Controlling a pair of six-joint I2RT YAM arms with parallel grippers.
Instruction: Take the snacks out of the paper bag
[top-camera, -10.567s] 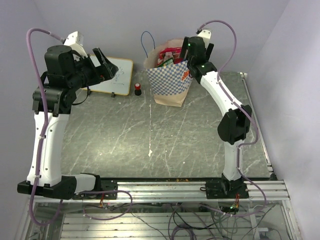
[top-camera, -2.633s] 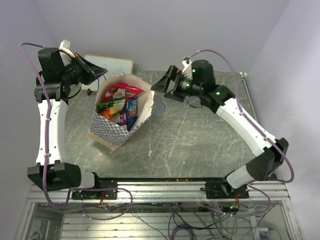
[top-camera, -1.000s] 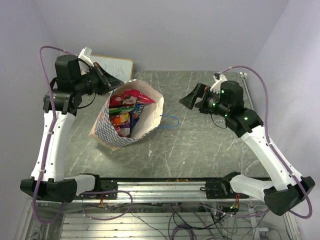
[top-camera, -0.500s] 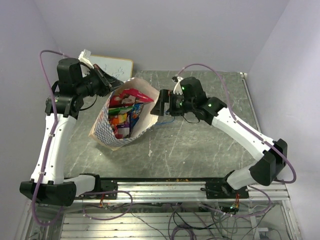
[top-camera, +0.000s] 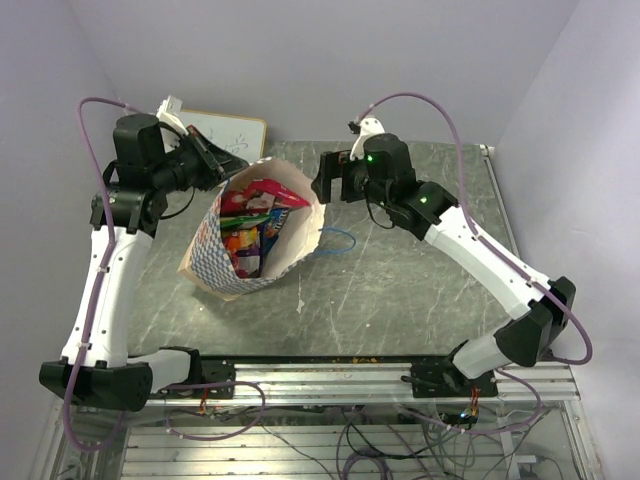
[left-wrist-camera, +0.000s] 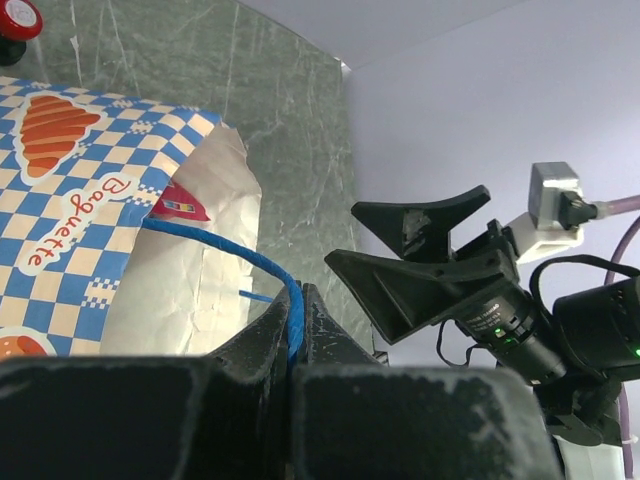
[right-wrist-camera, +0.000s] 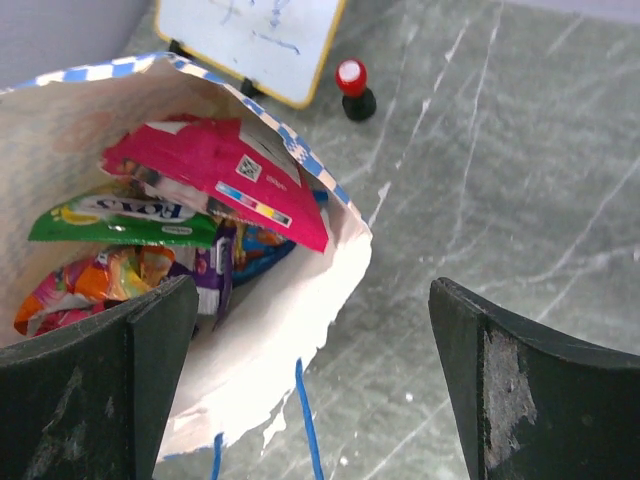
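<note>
1. Left gripper (top-camera: 222, 163): at the bag's back-left rim, jaws closed tight on a blue cord handle (left-wrist-camera: 268, 268). It has not moved over the last second and props the mouth open.
2. Whiteboard (top-camera: 238, 130): behind the bag, against the back wall. A small knob (right-wrist-camera: 351, 84) also stands behind the bag. Neither is touched.
3. Bag (top-camera: 210, 258): tipped over, mouth facing up and to the right. About ten seconds ago it stood upright further back and to the right. It has not shifted in the last second.
4. Snacks (top-camera: 248, 228): all inside the bag, none out on the table (top-camera: 420, 290). The pink packet (right-wrist-camera: 215, 165) lies uppermost at the mouth, with a green packet (right-wrist-camera: 128, 226) beneath it. Orange and purple ones sit deeper.
5. Second cord handle (top-camera: 338, 240): slack on the table, just right of the bag.
6. Right gripper (top-camera: 322, 180): jaws spread wide and empty, just right of the bag's mouth. A second ago it was well to the right of the bag, and half a second ago it was beside the right rim. Now its camera looks straight into the opening.
7. Assessment: the approach appears still under way and no packet has been removed yet. The pink packet is probably the easiest first pick.
</note>
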